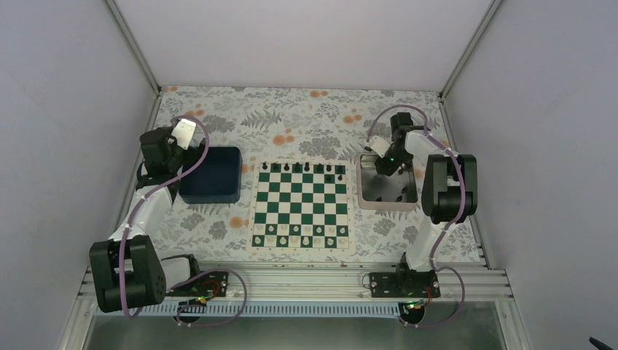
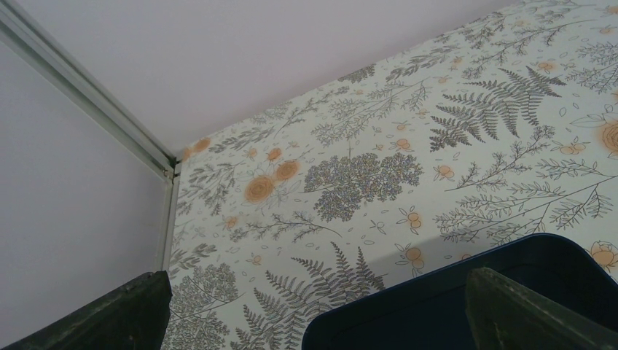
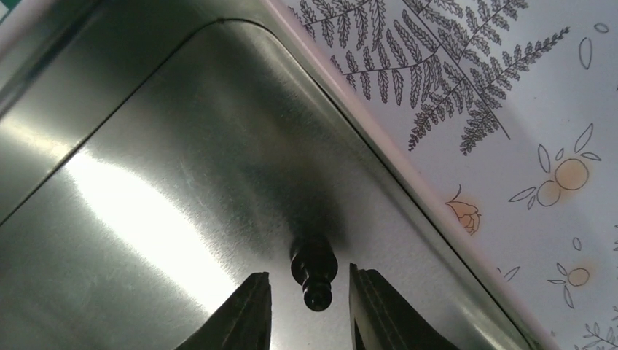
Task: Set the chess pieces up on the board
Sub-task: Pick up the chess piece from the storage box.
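top view, board: the flat green-and-white chessboard (image 1: 300, 208) with a white border lies mid-table on the fern-printed table cover (image 1: 291, 117).
top view, pieces: small black chess pieces (image 1: 299, 168) stand along the board's far row, and small cream pieces (image 1: 300, 235) fill its two near rows.
top view, tray: the square silver metal tray (image 1: 362, 191) sits just right of the board, with a few loose black pieces (image 1: 403, 197) in it.
top view, left arm: it rises from its base at the near left and reaches far. The left gripper (image 1: 184, 133) is raised over the far left corner of the dark blue plastic bin (image 1: 211, 175), which is left of the board.
top view, right arm: the elbow is folded on the right. The right gripper (image 1: 379, 164) points down into the tray's far left part.
left wrist view, jaws: spread wide with nothing between them. The fingers (image 2: 109, 313) frame the bin's rim and the cover.
right wrist view, jaws: partway apart, with a finger (image 3: 248, 313) on each side of one black piece (image 3: 315, 261) on the tray floor. A gap shows on both sides.
right wrist view, piece's pose: cannot tell whether it is upright or lying.
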Available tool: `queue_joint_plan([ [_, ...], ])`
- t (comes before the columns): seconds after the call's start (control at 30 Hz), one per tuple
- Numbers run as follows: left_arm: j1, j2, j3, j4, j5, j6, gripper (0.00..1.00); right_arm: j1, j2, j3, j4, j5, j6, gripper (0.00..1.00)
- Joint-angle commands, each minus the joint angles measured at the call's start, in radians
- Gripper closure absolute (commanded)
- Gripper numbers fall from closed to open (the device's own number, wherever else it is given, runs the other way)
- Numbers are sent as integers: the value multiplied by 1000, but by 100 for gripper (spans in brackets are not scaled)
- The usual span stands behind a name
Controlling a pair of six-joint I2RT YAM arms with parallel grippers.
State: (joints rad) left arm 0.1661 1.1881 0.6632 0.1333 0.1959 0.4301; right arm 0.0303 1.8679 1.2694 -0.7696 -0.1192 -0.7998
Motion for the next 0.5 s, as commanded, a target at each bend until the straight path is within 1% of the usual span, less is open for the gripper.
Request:
queue_joint_plan([
  [0.0,4,-7,8,6,20,-4,0,-4,19,20,21,-17,-3,75],
  [0.13,4,-9,6,5,20,-4,0,-3,11,24,17,-22,-3,89],
  [0.2,4,-11,8,5,20,-5,0,-4,-1,30,5,-25,-4,92],
  [0.33,4,-14,6,4,21,-5,0,11,-57,53,-36,-23,1,94],
  [0.47,4,-13,7,3,24,-7,0,85,-121,108,-107,-11,21,95],
])
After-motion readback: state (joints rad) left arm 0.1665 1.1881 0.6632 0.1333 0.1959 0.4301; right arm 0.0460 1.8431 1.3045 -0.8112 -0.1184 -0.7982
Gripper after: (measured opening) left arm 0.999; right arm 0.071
